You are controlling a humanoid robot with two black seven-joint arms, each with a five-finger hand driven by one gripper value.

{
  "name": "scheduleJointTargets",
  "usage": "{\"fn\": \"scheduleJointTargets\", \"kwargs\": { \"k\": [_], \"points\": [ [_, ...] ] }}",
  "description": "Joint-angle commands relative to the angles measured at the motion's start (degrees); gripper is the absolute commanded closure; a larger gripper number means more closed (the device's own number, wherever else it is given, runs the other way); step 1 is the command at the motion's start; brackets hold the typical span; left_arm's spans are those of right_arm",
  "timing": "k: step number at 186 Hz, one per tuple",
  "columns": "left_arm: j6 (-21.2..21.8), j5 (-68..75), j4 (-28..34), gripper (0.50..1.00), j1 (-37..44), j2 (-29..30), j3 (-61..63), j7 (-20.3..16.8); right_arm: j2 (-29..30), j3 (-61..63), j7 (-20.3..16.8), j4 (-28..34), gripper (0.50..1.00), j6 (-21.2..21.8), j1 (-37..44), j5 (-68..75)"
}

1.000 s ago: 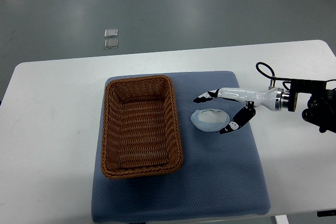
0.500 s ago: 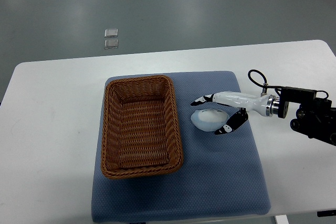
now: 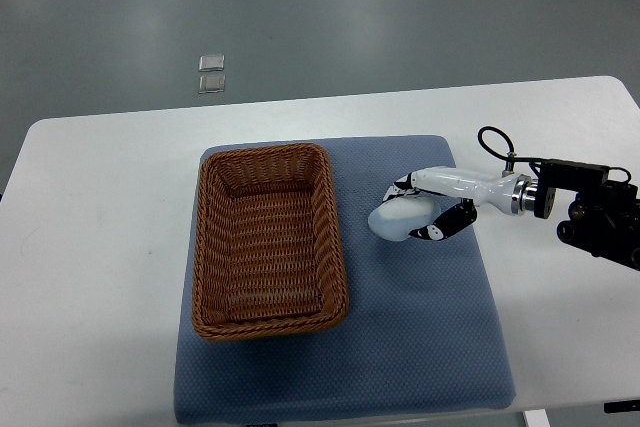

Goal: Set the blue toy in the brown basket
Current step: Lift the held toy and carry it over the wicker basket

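Fingers point(image 3: 432, 233) of the right hand point(image 3: 425, 209) curl around the blue toy point(image 3: 398, 220), one set lying along its far side and the dark-tipped ones hooked under its near right edge, so the hand is closed on the toy. The toy is a pale, rounded lump that sits over the blue mat point(image 3: 420, 337), just to the right of the brown basket point(image 3: 268, 239) and apart from its rim; whether it rests on the mat or is raised off it cannot be told from this steep angle. The white forearm runs from the hand toward the picture's right edge, where it joins a black wrist unit with a looped black cable point(image 3: 497, 142) above it.

The basket is rectangular and woven, standing on the left half of the mat with its long side running away from the robot, and its inside holds nothing. The mat lies on the white counter point(image 3: 100, 277). Beyond the counter, on the grey floor point(image 3: 400, 17), lie two small clear squares point(image 3: 211, 75), one just behind the other.
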Motion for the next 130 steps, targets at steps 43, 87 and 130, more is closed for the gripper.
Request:
{"fn": "scheduleJointTargets", "kwargs": {
  "k": [43,87,130],
  "points": [
    [0.0,0.0,0.0,0.5,-0.1,0.0,0.0,0.0,0.6,1.6,0.6,0.2,0.955,-0.4,6.4,0.8],
    [0.0,0.0,0.0,0.5,-0.1,0.0,0.0,0.0,4.9,0.5,1.0,-0.2,0.946,1.3,10.1,1.0],
    [0.0,0.0,-0.1,0.5,-0.1,0.0,-0.1,0.0,11.2,-1.9,1.0,-2.8,0.93,3.3,13.6,1.0]
  ]
}}
